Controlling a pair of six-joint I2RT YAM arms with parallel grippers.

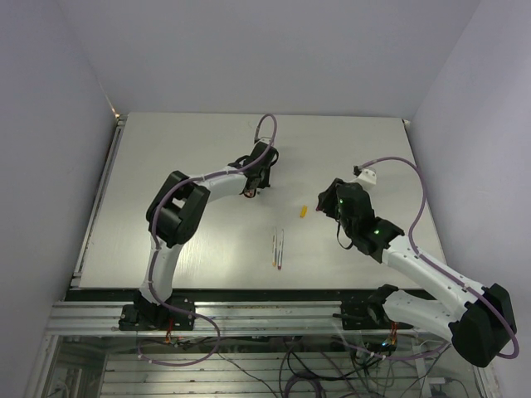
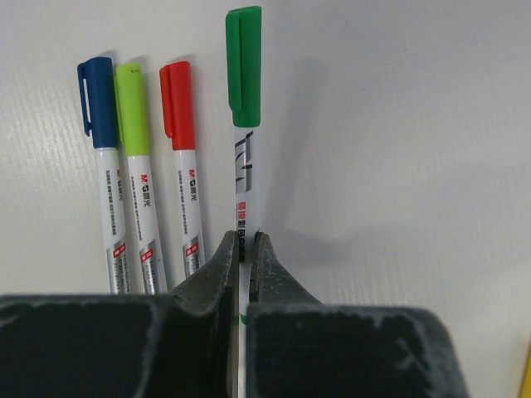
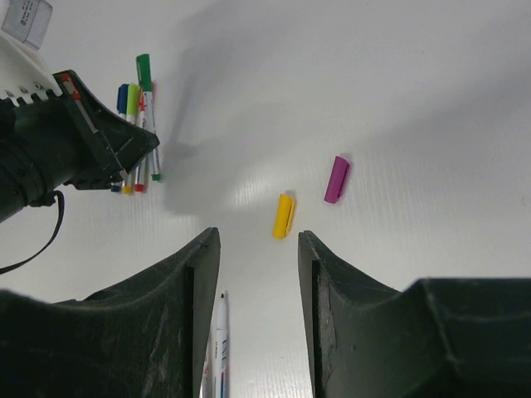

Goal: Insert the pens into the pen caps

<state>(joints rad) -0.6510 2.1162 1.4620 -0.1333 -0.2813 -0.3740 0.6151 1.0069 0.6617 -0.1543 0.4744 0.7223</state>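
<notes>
The left arm reaches forward with its elbow folded. The left gripper is clenched on the green-capped pen, just right of three capped pens on the table. Two bare pens lie mid-table. The right gripper, jaws apart and holding nothing, hovers near the yellow cap and the purple cap.

— Which pens are capped?
— Four. The blue-capped pen, lime-capped pen and red-capped pen lie side by side; the green-capped pen is pinched in the left gripper
— Loose caps?
— The yellow cap and purple cap, near each other, not touching; two uncapped pens lie parallel
</notes>
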